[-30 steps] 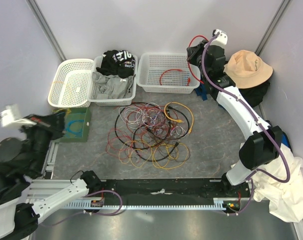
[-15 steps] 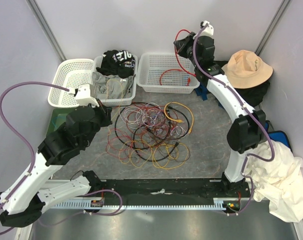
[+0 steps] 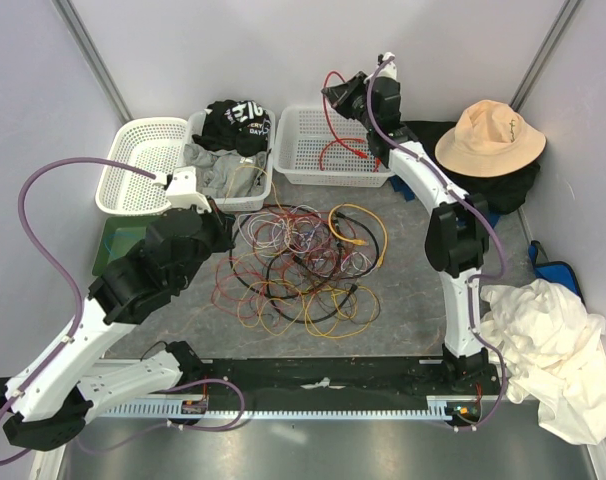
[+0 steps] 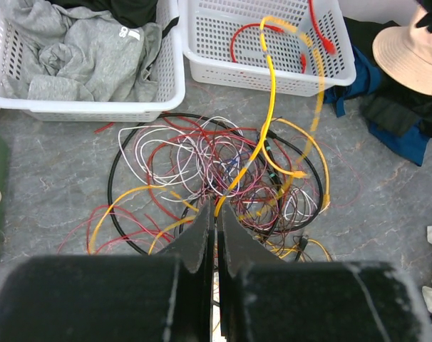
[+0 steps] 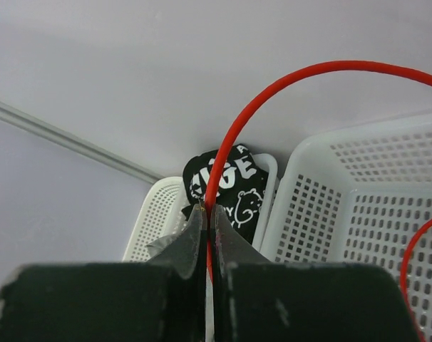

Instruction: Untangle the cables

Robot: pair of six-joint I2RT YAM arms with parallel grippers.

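My left fingers (image 4: 217,216) are pressed fully together, with a thin yellow cable (image 4: 271,100) pinched at their tips. From there it rises off the heap in a tall loop. Seen from my left wrist, it crosses in front of the white plastic lattice basket (image 4: 230,75) at the far right, and its far side is blurred. The loose tangle of thin red, yellow, black and white cables (image 3: 301,268) lies on the grey marbled counter (image 3: 413,290) between my two arms, just on the near side of the baskets.

My right fingers (image 5: 209,214) are closed as well, gripping a thin red cable (image 5: 330,65) that arches up and away from them. From above, these fingers sit high over the back rim of that same lattice basket. The red cable drops from them into it, where a red loop lies on the bottom.

To its left stands a white plastic basket holding grey and black clothes (image 4: 95,112), and my left fingers hover near its front edge. A tan cloth bucket hat (image 3: 488,135) rests to the right of the baskets, apart from the cables.
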